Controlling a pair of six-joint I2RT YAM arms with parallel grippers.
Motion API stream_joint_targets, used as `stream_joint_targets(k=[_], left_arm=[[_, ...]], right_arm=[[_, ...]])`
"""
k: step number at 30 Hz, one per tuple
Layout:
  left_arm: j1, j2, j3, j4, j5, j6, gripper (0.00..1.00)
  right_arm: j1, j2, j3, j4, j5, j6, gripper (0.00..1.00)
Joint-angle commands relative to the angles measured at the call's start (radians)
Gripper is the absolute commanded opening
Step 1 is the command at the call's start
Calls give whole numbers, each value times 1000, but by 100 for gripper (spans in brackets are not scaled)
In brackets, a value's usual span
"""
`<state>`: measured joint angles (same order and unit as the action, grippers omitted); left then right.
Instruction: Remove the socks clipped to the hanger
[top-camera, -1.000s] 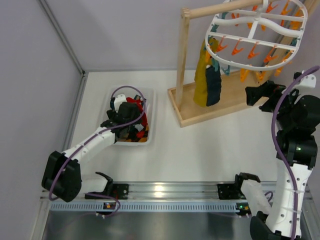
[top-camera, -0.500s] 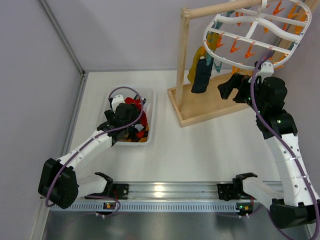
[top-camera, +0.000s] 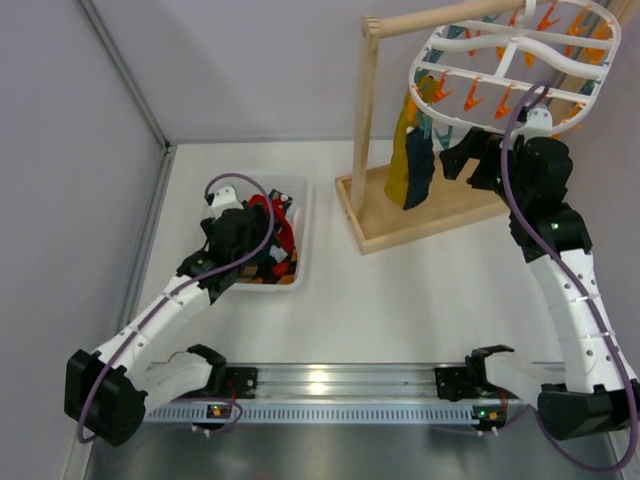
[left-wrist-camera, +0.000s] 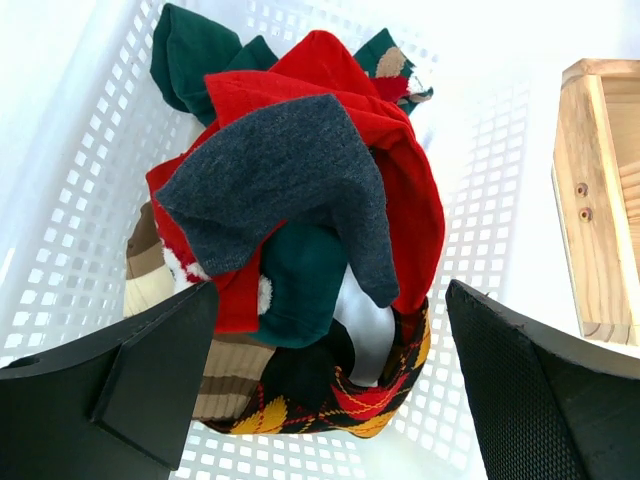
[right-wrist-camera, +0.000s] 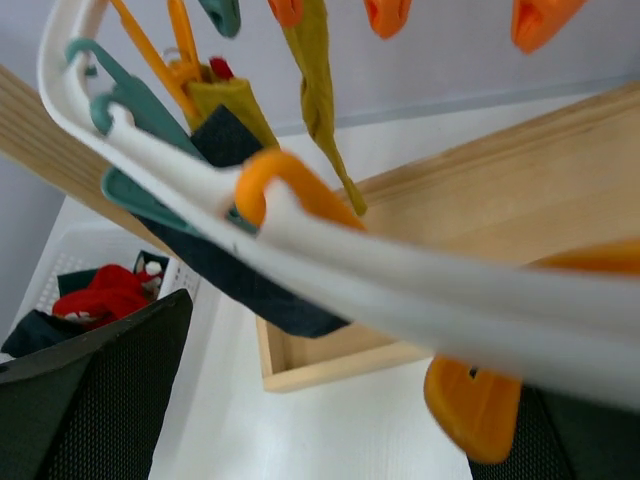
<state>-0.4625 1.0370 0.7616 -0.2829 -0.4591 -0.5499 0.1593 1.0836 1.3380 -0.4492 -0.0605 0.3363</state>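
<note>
Up at one o'clock in the overhead view, the hanger hangs from the wooden stand, with a mustard sock and a dark teal sock clipped at its nine o'clock rim. The right gripper, jaws spread wide and empty, sits just beneath that rim. At ten o'clock the left gripper, equally agape and empty, hovers over a heap of socks in the white basket.

We see a white table in soft, bright light. A pale gray back wall stands on the far side. A side wall runs along the left. A shiny metal rail lies along the near edge. A wooden stand sits at the far right.
</note>
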Motion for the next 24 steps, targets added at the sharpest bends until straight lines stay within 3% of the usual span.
stream_joint_targets(k=[1,13,20,24], left_arm=[[2,-32,-8,-6,5,15,99],[1,-23,-21,-7,-21,25,99],[1,-32,-35,-7,-41,30,99],[2,-31,-36,-6,-41,28,99]], right_arm=[[11,-60,-71,47,18,3,99],[135,-117,-272,122,-139,-43,100],[258,-77,-372,319,-24,-63,99],[315,-5,-385,427,157,-132,99]])
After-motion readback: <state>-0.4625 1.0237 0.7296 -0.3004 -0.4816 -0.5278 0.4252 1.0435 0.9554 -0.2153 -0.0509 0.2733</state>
